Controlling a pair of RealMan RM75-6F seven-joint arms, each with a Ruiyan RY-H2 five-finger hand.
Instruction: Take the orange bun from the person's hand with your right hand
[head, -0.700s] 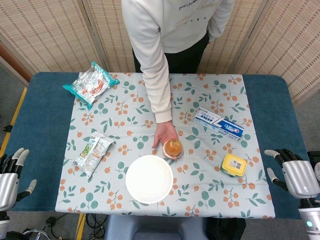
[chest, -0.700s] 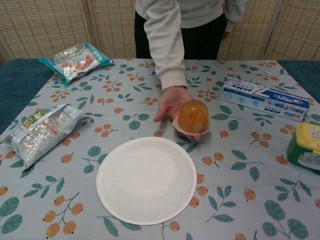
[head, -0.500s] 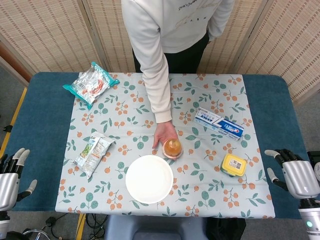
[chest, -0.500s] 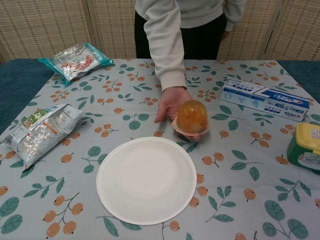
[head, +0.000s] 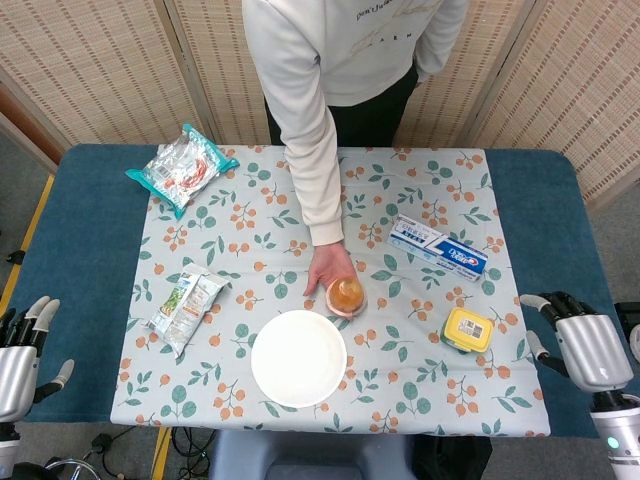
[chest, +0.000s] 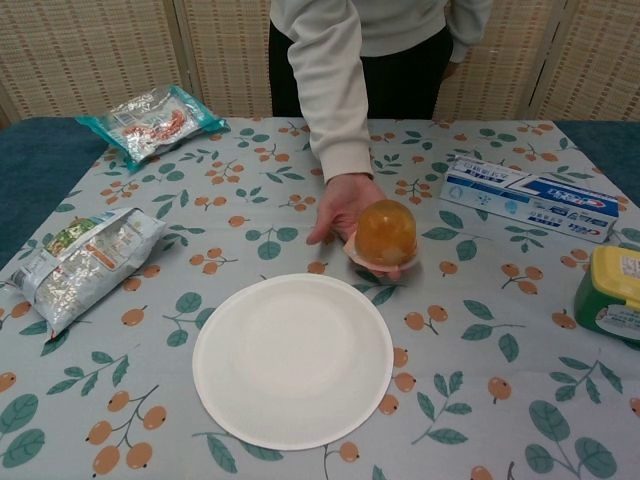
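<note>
Right hand (head: 588, 349) empty, fingers apart, at table edge, well apart from orange bun (head: 346, 295) on person's palm (head: 328, 270)

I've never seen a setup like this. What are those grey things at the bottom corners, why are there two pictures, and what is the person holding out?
The grey things are the robot's left hand and right hand, both empty with fingers apart, at the table's near corners. One picture looks down from the robot's head, the other forward from its chest. A person's hand offers an orange bun above the flowered tablecloth. On the cloth lie a white plate, a toothpaste box, a yellow-lidded tub and two snack bags.
</note>
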